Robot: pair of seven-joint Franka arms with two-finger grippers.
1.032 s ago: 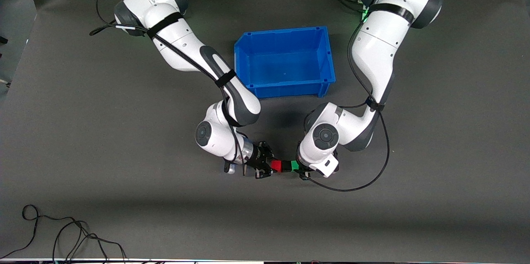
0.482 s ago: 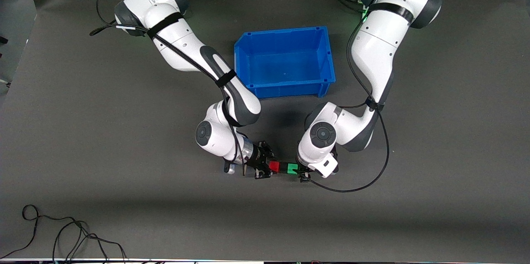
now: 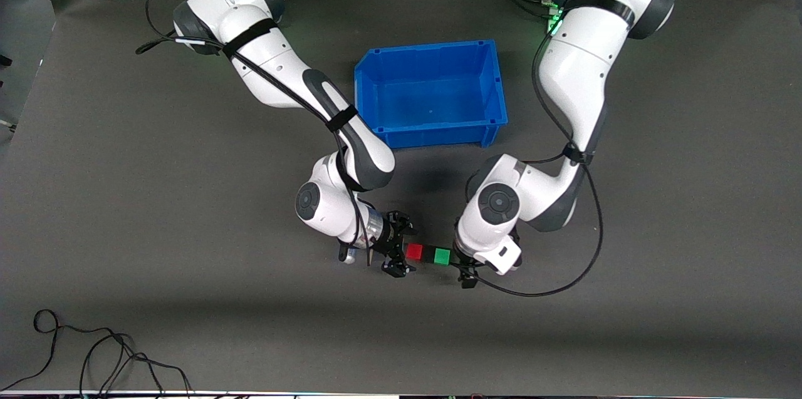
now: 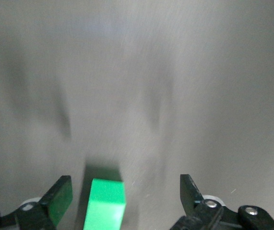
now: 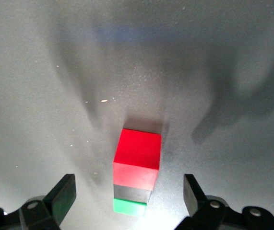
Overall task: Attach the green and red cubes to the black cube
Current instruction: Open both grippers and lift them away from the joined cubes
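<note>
The left hand (image 3: 462, 266) is wide open and holds nothing, just beside the green cube (image 3: 442, 255). The right hand (image 3: 401, 255) is open too, by the red cube (image 3: 414, 252). The black cube (image 3: 428, 255) sits between them on the desk (image 3: 188, 230), touching both. Each hand should lift away gently, without bumping the row.

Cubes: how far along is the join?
Done, it seems: the small matte red cube, black cube and green cube sit in one touching row on the grey mat. In hand: nothing; the right pincer and left pincer flank the row, both open. Left: only backing the arms away, apparently.
</note>
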